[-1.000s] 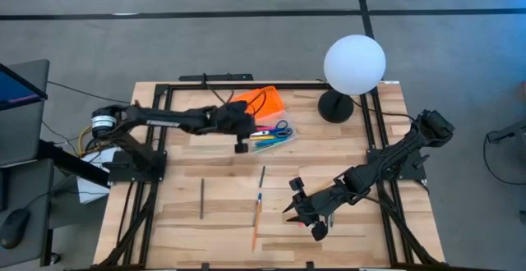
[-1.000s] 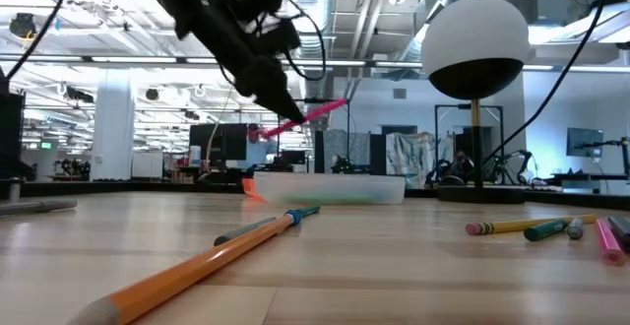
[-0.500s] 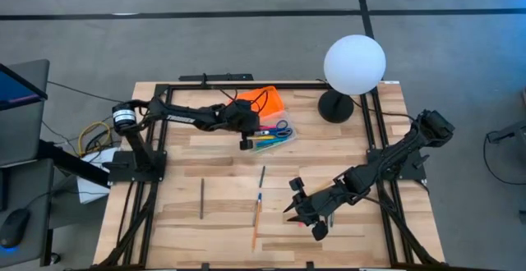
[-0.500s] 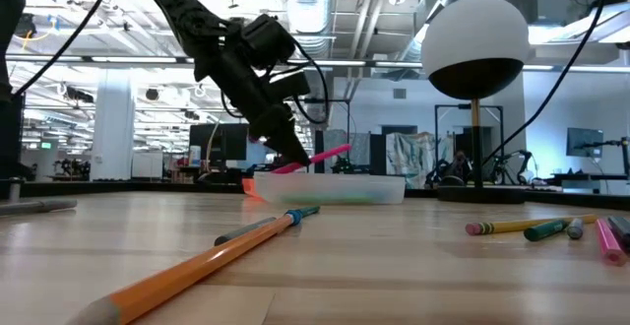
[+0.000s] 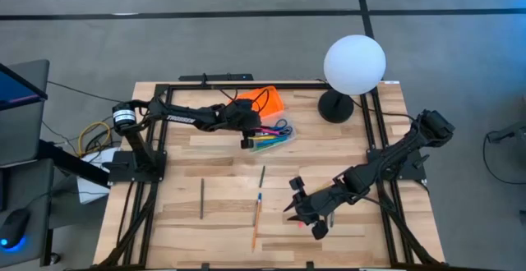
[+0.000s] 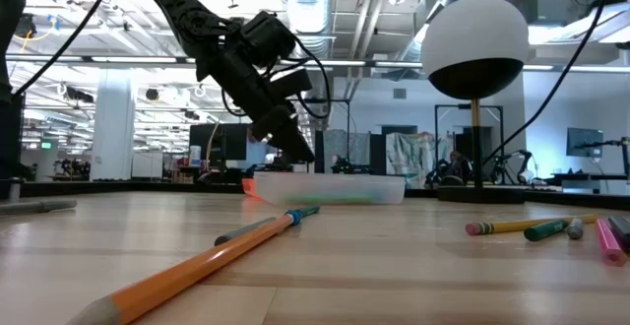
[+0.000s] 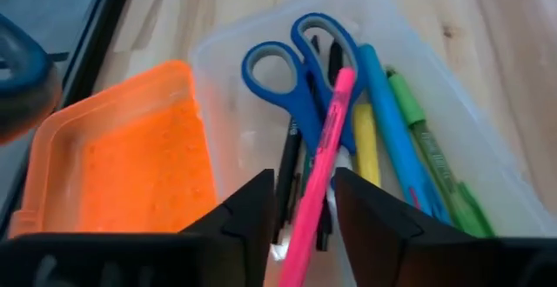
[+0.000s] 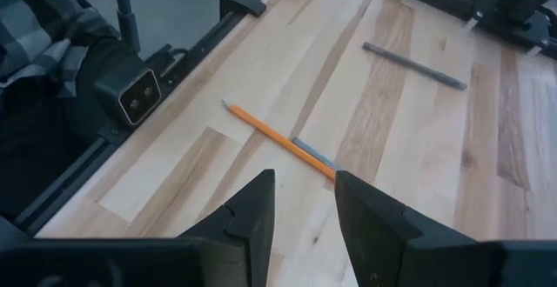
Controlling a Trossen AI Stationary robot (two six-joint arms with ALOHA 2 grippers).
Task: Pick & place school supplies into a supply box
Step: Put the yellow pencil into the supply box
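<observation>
Left hand point(image 5: 246, 136) sits over the clear plastic supply box point(image 5: 274, 135) at the far middle of the wooden tabletop point(image 5: 222, 181), fingers point(image 7: 252, 213) parted, slim pink pen point(image 7: 318, 170) lying loose between them, resting on the blue-handled scissors point(image 7: 287, 83) in the box. Blue point(image 7: 390, 122), yellow point(image 7: 366, 143) and green point(image 7: 426, 143) markers lie alongside in the box. Bright orange ribbed lid point(image 5: 265, 100) just beside the box, far side. Right hand point(image 5: 302, 209) raised at the near right of the tabletop, fingers point(image 8: 252, 209) apart, empty. Out on the tabletop: long orange pencil point(image 5: 256, 222), dark pen point(image 5: 262, 177), grey pencil point(image 5: 201, 199). White globe lamp point(image 5: 353, 66) at far right
</observation>
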